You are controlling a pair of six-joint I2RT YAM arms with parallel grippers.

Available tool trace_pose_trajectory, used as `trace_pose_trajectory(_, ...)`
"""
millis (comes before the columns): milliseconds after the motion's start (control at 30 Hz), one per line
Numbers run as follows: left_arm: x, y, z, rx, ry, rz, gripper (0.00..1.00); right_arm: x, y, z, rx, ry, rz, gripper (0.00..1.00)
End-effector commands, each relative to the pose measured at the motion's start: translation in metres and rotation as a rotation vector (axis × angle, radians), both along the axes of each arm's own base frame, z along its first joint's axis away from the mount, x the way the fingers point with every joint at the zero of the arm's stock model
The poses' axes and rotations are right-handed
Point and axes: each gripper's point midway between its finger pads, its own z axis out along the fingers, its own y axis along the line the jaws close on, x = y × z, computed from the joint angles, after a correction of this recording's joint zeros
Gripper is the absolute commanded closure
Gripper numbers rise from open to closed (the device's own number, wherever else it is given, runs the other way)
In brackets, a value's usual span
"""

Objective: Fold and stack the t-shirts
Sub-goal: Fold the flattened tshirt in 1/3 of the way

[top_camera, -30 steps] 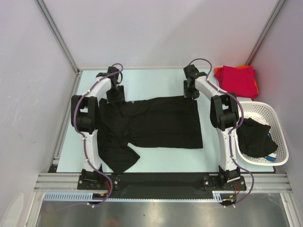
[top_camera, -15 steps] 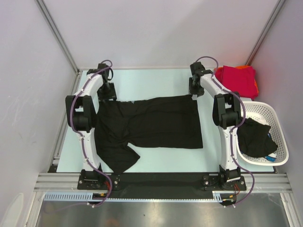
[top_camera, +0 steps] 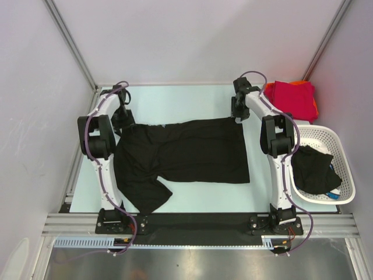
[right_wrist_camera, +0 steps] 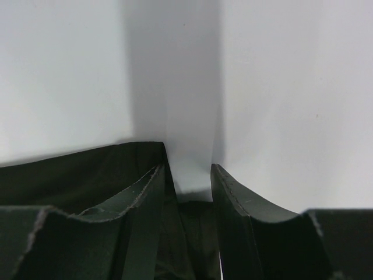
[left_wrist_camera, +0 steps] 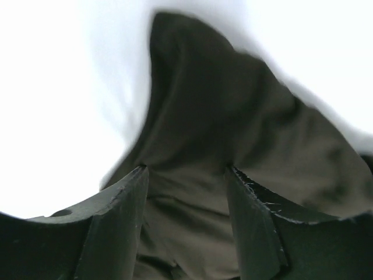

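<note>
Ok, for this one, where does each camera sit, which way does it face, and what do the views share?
Top external: fixed above and behind the robot, looking down on the pale table and the spread black cloth t-shirt; both white arms, left claw and right claw show.
Left wrist: on the left arm, looking past its own dark fingers at black cloth between them.
Right wrist: on the right arm, looking along its parted fingers at the shirt's edge and bare table.
Shared: all three see that shirt.
</note>
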Motion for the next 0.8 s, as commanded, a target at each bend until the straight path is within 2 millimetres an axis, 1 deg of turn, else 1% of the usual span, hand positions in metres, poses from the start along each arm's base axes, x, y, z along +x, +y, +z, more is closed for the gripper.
trace_pose_trajectory(0, 0.012, 0.001, -0.004, -0.012, 0.002, -0.004, 0.42, 0.007, 0.013, -0.008, 0.022, 0.004, 0.028, 0.58)
trace_pose_trajectory(33, 0.017, 0.0, -0.003, -0.025, -0.007, -0.01, 0.45, 0.007, 0.016, -0.008, 0.021, 0.006, 0.033, 0.58)
trace_pose_trajectory(67, 0.017, -0.001, -0.01, -0.032, 0.012, -0.012, 0.51, 0.008, 0.018, -0.011, 0.02, 0.007, 0.037, 0.58)
trace_pose_trajectory(100, 0.022, -0.001, -0.008, -0.035, 0.002, -0.016, 0.56, 0.011, 0.021, -0.008, 0.025, -0.001, 0.042, 0.58)
trace_pose_trajectory(133, 0.024, -0.004, -0.01, -0.046, 0.006, -0.019, 0.6, 0.008, 0.023, -0.01, 0.018, 0.013, 0.048, 0.58)
trace_pose_trajectory(167, 0.024, -0.004, -0.014, -0.05, 0.015, -0.019, 0.7, 0.008, 0.024, -0.009, 0.016, 0.013, 0.048, 0.58)
trace_pose_trajectory(233, 0.027, -0.004, -0.016, -0.057, 0.01, -0.02, 0.8, 0.007, 0.024, -0.008, 0.008, 0.016, 0.048, 0.57)
trace_pose_trajectory(267, 0.027, -0.007, -0.02, -0.069, 0.015, -0.024, 0.87, 0.006, 0.025, -0.007, 0.002, 0.014, 0.05, 0.57)
trace_pose_trajectory(300, 0.027, -0.007, -0.021, -0.076, 0.016, -0.023, 0.89, 0.005, 0.024, 0.0, -0.002, 0.005, 0.044, 0.57)
trace_pose_trajectory(333, 0.025, -0.008, -0.023, -0.08, 0.022, -0.026, 0.89, 0.0, 0.022, -0.002, -0.009, 0.02, 0.041, 0.57)
trace_pose_trajectory(367, 0.026, -0.01, -0.024, -0.088, 0.022, -0.03, 0.9, -0.002, 0.021, 0.001, -0.008, 0.02, 0.036, 0.56)
trace_pose_trajectory(400, 0.024, -0.01, -0.025, -0.088, 0.028, -0.031, 0.9, -0.004, 0.019, 0.004, -0.014, 0.019, 0.032, 0.56)
trace_pose_trajectory(433, 0.024, -0.01, -0.025, -0.088, 0.028, -0.033, 0.89, -0.005, 0.017, 0.015, -0.017, 0.004, 0.026, 0.56)
trace_pose_trajectory(467, 0.023, -0.009, -0.026, -0.09, 0.03, -0.033, 0.89, -0.013, 0.014, 0.014, -0.026, 0.017, 0.021, 0.56)
trace_pose_trajectory(500, 0.023, -0.009, -0.025, -0.089, 0.028, -0.034, 0.88, -0.014, 0.01, 0.017, -0.043, 0.009, 0.011, 0.56)
trace_pose_trajectory(533, 0.024, -0.009, -0.025, -0.089, 0.027, -0.039, 0.88, -0.014, 0.009, 0.032, -0.046, -0.022, 0.006, 0.56)
trace_pose_trajectory(567, 0.024, -0.01, -0.025, -0.089, 0.026, -0.042, 0.88, -0.019, 0.005, 0.032, -0.06, -0.016, -0.003, 0.56)
trace_pose_trajectory(600, 0.024, -0.009, -0.025, -0.088, 0.024, -0.042, 0.87, -0.018, -0.004, 0.037, -0.09, -0.032, -0.026, 0.56)
trace_pose_trajectory(633, 0.024, -0.014, -0.025, -0.112, 0.023, -0.049, 0.87, -0.017, -0.007, 0.045, -0.101, -0.055, -0.042, 0.55)
trace_pose_trajectory(667, 0.025, -0.013, -0.024, -0.11, 0.021, -0.052, 0.87, -0.018, -0.012, 0.057, -0.112, -0.08, -0.057, 0.55)
trace_pose_trajectory(733, 0.023, -0.012, -0.026, -0.104, 0.027, -0.059, 0.87, -0.014, -0.019, 0.073, -0.128, -0.128, -0.079, 0.55)
trace_pose_trajectory(767, 0.023, -0.012, -0.027, -0.102, 0.029, -0.062, 0.87, -0.013, -0.02, 0.087, -0.121, -0.161, -0.084, 0.55)
